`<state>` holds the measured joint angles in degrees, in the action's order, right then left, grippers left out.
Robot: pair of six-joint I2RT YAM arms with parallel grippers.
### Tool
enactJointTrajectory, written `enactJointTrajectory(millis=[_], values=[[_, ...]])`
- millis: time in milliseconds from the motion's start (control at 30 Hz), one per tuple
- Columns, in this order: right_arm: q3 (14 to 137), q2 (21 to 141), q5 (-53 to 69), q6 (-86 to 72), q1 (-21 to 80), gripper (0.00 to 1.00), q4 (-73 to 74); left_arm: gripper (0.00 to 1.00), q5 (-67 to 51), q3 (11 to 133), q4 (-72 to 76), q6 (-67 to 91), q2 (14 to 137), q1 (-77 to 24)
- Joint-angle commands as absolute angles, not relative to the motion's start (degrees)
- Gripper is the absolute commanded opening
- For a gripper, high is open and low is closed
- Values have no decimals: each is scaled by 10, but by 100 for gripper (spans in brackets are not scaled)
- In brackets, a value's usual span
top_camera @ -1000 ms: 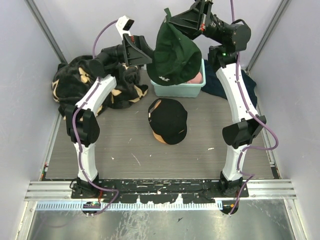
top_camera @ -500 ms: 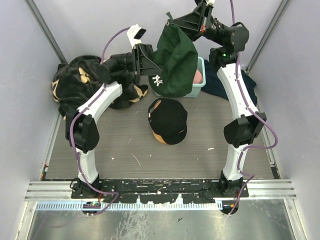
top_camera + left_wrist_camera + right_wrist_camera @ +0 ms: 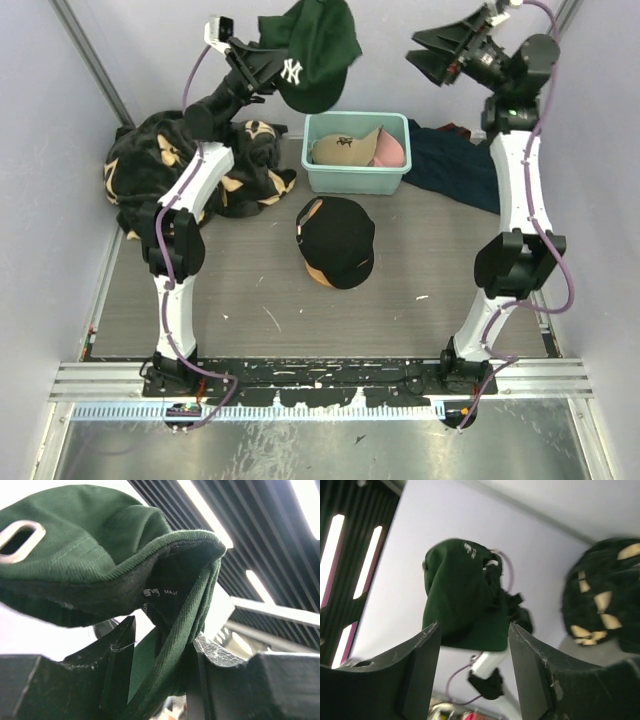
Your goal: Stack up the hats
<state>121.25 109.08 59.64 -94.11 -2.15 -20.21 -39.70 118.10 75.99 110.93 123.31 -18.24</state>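
L tool (image 3: 268, 68) clenched on dk green cap (image 3: 312, 45), raised high, up-left of teal bin (image 3: 355, 182) in top view. Black cap (image 3: 338, 240) on tabletop (image 3: 250, 290), centre. Tan cap (image 3: 345, 148) + pink cap (image 3: 393, 150) inside bin. R tool (image 3: 428, 62) released, empty, high at rear R.

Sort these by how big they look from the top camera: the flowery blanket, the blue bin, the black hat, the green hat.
1. flowery blanket
2. blue bin
3. green hat
4. black hat. The green one is up nearer the camera, so it looks bigger.
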Motion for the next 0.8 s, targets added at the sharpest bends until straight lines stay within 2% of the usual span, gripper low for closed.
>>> enactJointTrajectory(millis=[0,100,167,267,433,633,767], values=[[1182,985,577,-641,-59,63,-16,2,-282,1189,651,1014,1196,-171],[1219,985,553,-502,-42,63,114,2,-192,1110,590,958,1147,-166],[1210,976,528,-454,-13,62,120,2,-139,1069,539,918,1118,-166],[1097,931,491,-454,21,65,-12,2,-42,1032,499,881,1084,-185],[874,861,419,-519,47,67,-322,2,96,1027,457,886,1070,-246],[786,881,353,-629,72,68,-567,2,192,1048,450,957,1083,-302],[783,919,322,-691,79,69,-664,2,232,1023,414,1003,1067,-331]])
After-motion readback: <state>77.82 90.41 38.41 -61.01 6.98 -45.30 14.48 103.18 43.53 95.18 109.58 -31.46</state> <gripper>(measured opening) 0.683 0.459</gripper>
